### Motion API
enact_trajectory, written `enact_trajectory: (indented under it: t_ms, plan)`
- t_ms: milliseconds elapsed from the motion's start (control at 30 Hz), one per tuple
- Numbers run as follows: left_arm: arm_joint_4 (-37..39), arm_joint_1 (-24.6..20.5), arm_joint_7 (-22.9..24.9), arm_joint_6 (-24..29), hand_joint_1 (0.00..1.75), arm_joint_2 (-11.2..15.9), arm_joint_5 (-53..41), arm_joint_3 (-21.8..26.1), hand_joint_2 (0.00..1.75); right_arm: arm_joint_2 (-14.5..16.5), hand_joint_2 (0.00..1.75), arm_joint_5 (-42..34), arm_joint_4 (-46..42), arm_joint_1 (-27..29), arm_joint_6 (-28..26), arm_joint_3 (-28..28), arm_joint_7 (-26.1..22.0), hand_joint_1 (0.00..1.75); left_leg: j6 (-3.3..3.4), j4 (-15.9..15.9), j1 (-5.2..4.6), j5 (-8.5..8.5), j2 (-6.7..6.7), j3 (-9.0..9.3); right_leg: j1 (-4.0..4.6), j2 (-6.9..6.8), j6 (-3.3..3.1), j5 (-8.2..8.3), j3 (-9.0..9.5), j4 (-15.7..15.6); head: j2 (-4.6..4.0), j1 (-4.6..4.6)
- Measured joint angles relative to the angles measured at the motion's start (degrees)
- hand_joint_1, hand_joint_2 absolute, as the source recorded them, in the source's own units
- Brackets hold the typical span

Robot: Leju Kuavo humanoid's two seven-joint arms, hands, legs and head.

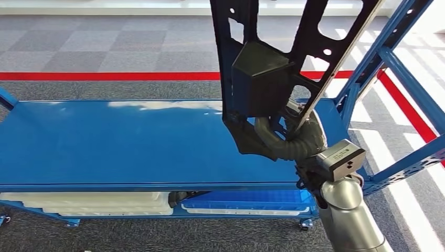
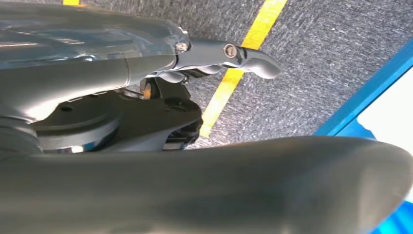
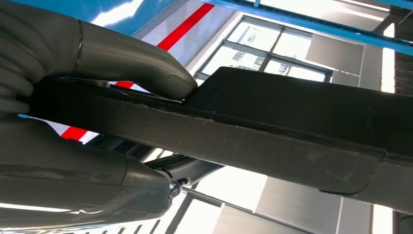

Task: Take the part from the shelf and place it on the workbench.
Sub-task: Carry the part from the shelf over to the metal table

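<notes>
Right hand (image 1: 286, 137) grips the lower end of the black perforated panel part (image 1: 273, 58), whose long axis stands nearly upright above the blue workbench top (image 1: 115, 142). Left hand (image 2: 234, 56) hangs empty, fingers spread, above carpet.

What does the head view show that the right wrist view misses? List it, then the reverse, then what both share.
Head view alone: white trays on the workbench's lower shelf, the part's cut-out frame rising upright above the right hand, and the silver forearm.
Right wrist view alone: the thick thumb pressed on the part's rough edge, and windows behind.
Both: the right hand gripping the black part, the blue workbench top, blue frame beams, a red floor line.
</notes>
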Motion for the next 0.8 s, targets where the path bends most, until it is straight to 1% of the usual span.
enact_trajectory:
  t_ms: [33, 67, 100, 133, 167, 200, 233, 300, 333, 367, 400, 433, 467, 500, 533, 567, 600, 633, 667, 700, 733, 767, 800]
  plan:
    - [0.0, 0.02, 0.05, -0.19, 0.0, -0.1, 0.12, 0.09, 0.0, 0.0, 1.75, 0.01, 0.08, 0.03, 0.01, 0.0, -0.02, 1.75, -0.07, 0.12, 0.0, 0.06, 0.02, -0.14, 0.03, -0.03, 0.13, 0.6, 0.34, 0.15, 0.0, 0.0]
    - [0.0, 0.03, 0.09, -0.34, 0.0, -0.18, 0.22, 0.21, 0.0, 0.0, 1.75, 0.03, 0.15, 0.03, 0.03, 0.0, -0.03, 1.75, -0.15, 0.3, 0.06, 0.09, 0.01, -0.25, 0.03, -0.07, 0.28, 2.14, 1.71, -1.91, 0.0, 0.0]
    - [0.0, 0.03, 0.13, -0.46, 0.0, -0.25, 0.3, 0.34, 0.0, 0.0, 1.75, 0.07, 0.21, 0.0, 0.08, 0.01, -0.03, 1.75, -0.29, 0.57, 0.13, 0.05, 0.01, -0.36, 0.01, -0.13, 0.41, 4.03, 3.77, -5.61, 0.0, 0.0]
    - [0.0, 0.02, 0.14, -0.56, 0.0, -0.29, 0.36, 0.49, 0.0, 0.0, 1.75, 0.1, 0.3, -0.05, 0.15, 0.01, -0.03, 1.75, -0.53, 0.93, 0.11, -0.01, -0.02, -0.59, 0.08, -0.18, 0.42, 5.36, 5.7, -9.16, 0.01, 0.0]
    - [0.0, 0.0, 0.17, -0.62, 0.0, -0.32, 0.37, 0.64, 0.0, -0.01, 1.75, 0.14, 0.37, -0.1, 0.27, 0.02, -0.02, 1.75, -0.85, 1.33, 0.06, -0.02, -0.07, -0.88, 0.18, -0.17, 0.26, 6.23, 6.93, -11.77, 0.01, -0.02]
    - [0.0, 0.0, 0.2, -0.65, 0.0, -0.32, 0.38, 0.75, 0.0, -0.02, 1.75, 0.17, 0.48, -0.11, 0.41, 0.03, 0.01, 1.75, -1.21, 1.66, -0.03, 0.04, -0.12, -1.2, 0.29, -0.14, 0.04, 6.49, 7.42, -13.15, 0.01, -0.03]
    - [0.0, 0.02, 0.24, -0.64, 0.0, -0.32, 0.4, 0.84, 0.0, -0.02, 1.75, 0.16, 0.61, -0.11, 0.57, 0.04, 0.04, 1.75, -1.58, 1.87, -0.1, 0.24, -0.17, -1.52, 0.43, -0.08, -0.27, 6.42, 7.26, -13.28, 0.01, -0.05]
    - [0.0, 0.12, 0.31, -0.6, 0.0, -0.32, 0.43, 1.01, 0.0, -0.04, 1.75, 0.14, 0.88, -0.11, 0.93, 0.04, 0.1, 1.75, -2.17, 2.06, 0.0, 0.48, -0.21, -2.03, 0.41, -0.12, -1.08, 6.86, 6.54, -13.33, 0.01, -0.07]
    - [0.0, 0.15, 0.34, -0.58, 0.0, -0.32, 0.45, 1.12, 0.0, -0.03, 1.75, 0.1, 1.02, -0.15, 1.08, 0.04, 0.1, 1.75, -2.48, 2.51, 0.09, -0.14, -0.21, -2.37, 0.36, -0.21, -1.63, 7.16, 6.13, -13.36, 0.01, -0.08]
    - [0.0, 0.17, 0.35, -0.56, 0.0, -0.32, 0.45, 1.23, 0.0, -0.03, 1.75, 0.06, 1.15, -0.18, 1.21, 0.05, 0.1, 1.75, -2.81, 3.8, 0.2, -1.61, -0.21, -2.9, 0.28, -0.35, -2.16, 7.52, 5.65, -13.42, 0.01, -0.09]
    - [0.0, 0.15, 0.36, -0.56, 0.0, -0.32, 0.45, 1.32, 0.0, -0.03, 1.75, -0.01, 1.27, -0.21, 1.31, 0.05, 0.1, 1.75, -3.15, 6.22, 0.32, -3.84, -0.2, -3.66, 0.25, -0.49, -2.58, 7.88, 5.12, -13.44, 0.0, -0.1]
    - [0.0, 0.16, 0.36, -0.56, 0.0, -0.32, 0.45, 1.38, 0.0, -0.02, 1.75, -0.08, 1.39, -0.2, 1.38, 0.07, 0.1, 1.75, -3.44, 9.58, 0.41, -6.31, -0.2, -4.6, 0.31, -0.61, -2.88, 8.25, 4.59, -13.42, 0.01, -0.11]
    - [0.0, 0.16, 0.35, -0.56, 0.0, -0.33, 0.45, 1.42, 0.0, -0.02, 1.75, -0.14, 1.54, -0.2, 1.46, 0.1, 0.1, 1.75, -3.65, 13.12, 0.47, -8.35, -0.2, -5.44, 0.39, -0.75, -3.06, 8.63, 4.07, -13.4, 0.01, -0.11]
    - [0.0, 0.15, 0.33, -0.56, 0.0, -0.33, 0.45, 1.44, 0.0, -0.03, 1.75, -0.16, 1.68, -0.19, 1.56, 0.14, 0.1, 1.75, -3.71, 15.68, 0.5, -9.45, -0.2, -5.77, 0.49, -0.86, -3.15, 9.01, 3.57, -13.38, 0.01, -0.11]
    - [0.0, 0.15, 0.29, -0.56, 0.0, -0.34, 0.45, 1.45, 0.0, -0.03, 1.75, -0.16, 1.8, -0.18, 1.66, 0.18, 0.11, 1.75, -3.62, 16.43, 0.5, -9.42, -0.2, -5.28, 0.61, -0.94, -3.2, 9.38, 3.12, -13.36, 0.0, -0.11]
    - [0.0, 0.15, 0.21, -0.56, 0.0, -0.34, 0.44, 1.46, 0.0, -0.03, 1.75, -0.16, 1.89, -0.18, 1.75, 0.21, 0.11, 1.75, -3.37, 14.91, 0.47, -8.36, -0.2, -3.72, 0.74, -0.97, -3.19, 9.72, 2.74, -13.36, 0.0, -0.11]
    - [0.0, 0.12, 0.12, -0.56, 0.0, -0.34, 0.43, 1.48, 0.0, -0.03, 1.75, -0.16, 1.91, -0.2, 1.81, 0.25, 0.12, 1.75, -2.91, 11.36, 0.36, -6.75, -0.22, -1.2, 0.89, -0.98, -3.15, 10.05, 2.43, -13.36, 0.0, -0.11]
    - [0.0, 0.07, 0.01, -0.56, 0.0, -0.32, 0.4, 1.48, 0.0, -0.02, 1.75, -0.16, 1.91, -0.21, 1.84, 0.28, 0.12, 1.75, -2.31, 7.01, 0.18, -5.55, -0.23, 1.56, 1.0, -0.98, -3.07, 10.37, 2.21, -13.37, 0.0, -0.1]
    - [0.0, 0.02, -0.09, -0.55, 0.0, -0.28, 0.37, 1.49, 0.0, -0.02, 1.75, -0.17, 1.91, -0.25, 1.84, 0.32, 0.12, 1.75, -1.81, 3.11, -0.03, -4.72, -0.25, 3.9, 1.09, -0.99, -2.86, 10.72, 2.01, -13.39, 0.01, -0.09]
    - [0.0, -0.04, -0.15, -0.55, 0.0, -0.25, 0.33, 1.5, 0.0, -0.02, 1.75, -0.19, 1.91, -0.28, 1.84, 0.37, 0.12, 1.75, -1.41, 0.44, -0.29, -4.38, -0.27, 5.35, 1.08, -1.02, -2.57, 11.1, 1.84, -13.42, 0.01, -0.08]
    - [0.0, -0.07, -0.17, -0.54, 0.0, -0.22, 0.3, 1.51, 0.0, -0.02, 1.75, -0.2, 1.91, -0.3, 1.84, 0.47, 0.12, 1.75, -1.18, -0.73, -0.53, -4.45, -0.27, 5.84, 0.97, -1.06, -2.21, 11.51, 1.69, -13.5, 0.01, -0.08]
    - [0.0, -0.05, -0.19, -0.51, 0.0, -0.21, 0.27, 1.52, 0.0, -0.02, 1.75, -0.22, 1.91, -0.32, 1.84, 0.59, 0.12, 1.75, -1.07, -1.01, -0.72, -4.18, -0.28, 5.8, 0.86, -1.07, -1.8, 11.97, 1.58, -13.67, 0.01, -0.08]
    - [0.0, -0.04, -0.2, -0.48, 0.0, -0.21, 0.22, 1.53, 0.0, -0.04, 1.75, -0.23, 1.91, -0.33, 1.84, 0.71, 0.12, 1.75, -0.87, -1.36, -0.66, -3.62, -0.21, 5.62, 0.74, -1.05, -1.45, 12.18, 1.45, -13.75, 0.01, -0.08]
